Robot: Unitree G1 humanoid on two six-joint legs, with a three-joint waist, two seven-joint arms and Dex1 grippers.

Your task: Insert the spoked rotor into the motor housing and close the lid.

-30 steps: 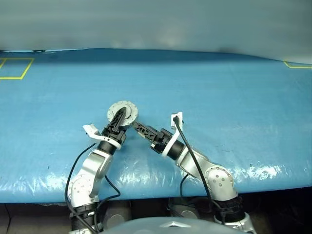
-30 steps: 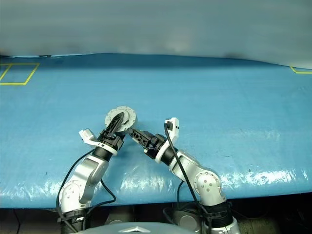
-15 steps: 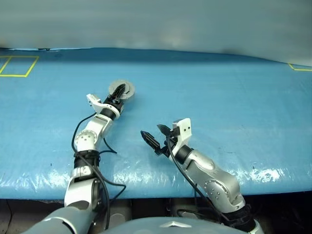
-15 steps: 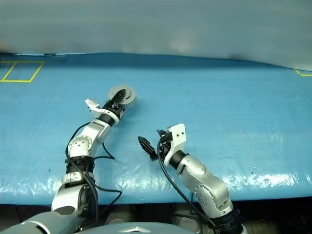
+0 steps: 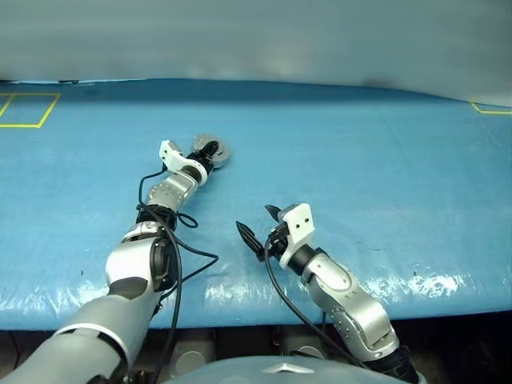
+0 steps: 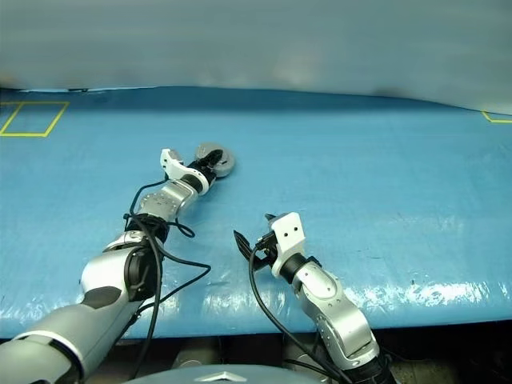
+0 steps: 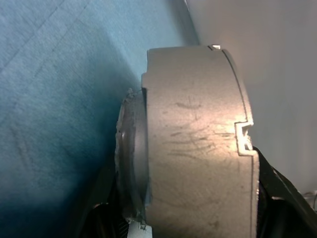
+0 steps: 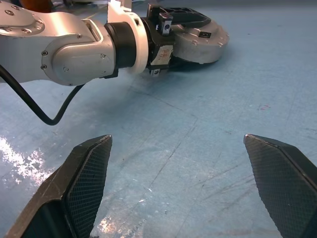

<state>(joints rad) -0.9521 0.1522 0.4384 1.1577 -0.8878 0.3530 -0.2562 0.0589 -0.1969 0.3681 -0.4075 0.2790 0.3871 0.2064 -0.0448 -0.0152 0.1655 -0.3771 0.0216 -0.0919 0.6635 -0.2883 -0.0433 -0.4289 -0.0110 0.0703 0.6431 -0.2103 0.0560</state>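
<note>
My left gripper [image 5: 210, 150] reaches far forward and is shut on the motor housing [image 5: 218, 149], a short round grey metal can. In the right wrist view one black finger [image 8: 181, 21] lies across the top of the housing [image 8: 208, 43], which sits low at the blue mat; I cannot tell whether it touches. The left wrist view shows the housing's [image 7: 198, 148] scratched side wall between the fingers. The lid looks folded shut on it, and the spoked rotor is hidden. My right gripper [image 5: 256, 222] hangs open and empty nearer the table's front, well short of the housing.
A blue mat [image 5: 384, 176] covers the table, with a glossy front edge [image 5: 416, 284]. Yellow tape marks sit at the far left [image 5: 24, 112] and far right [image 5: 490, 107] corners. A black cable [image 5: 192, 258] loops beside my left arm.
My left arm has stretched forward, carrying the housing farther up the table. My right gripper has drawn back from the housing, rolled, and opened wide.
</note>
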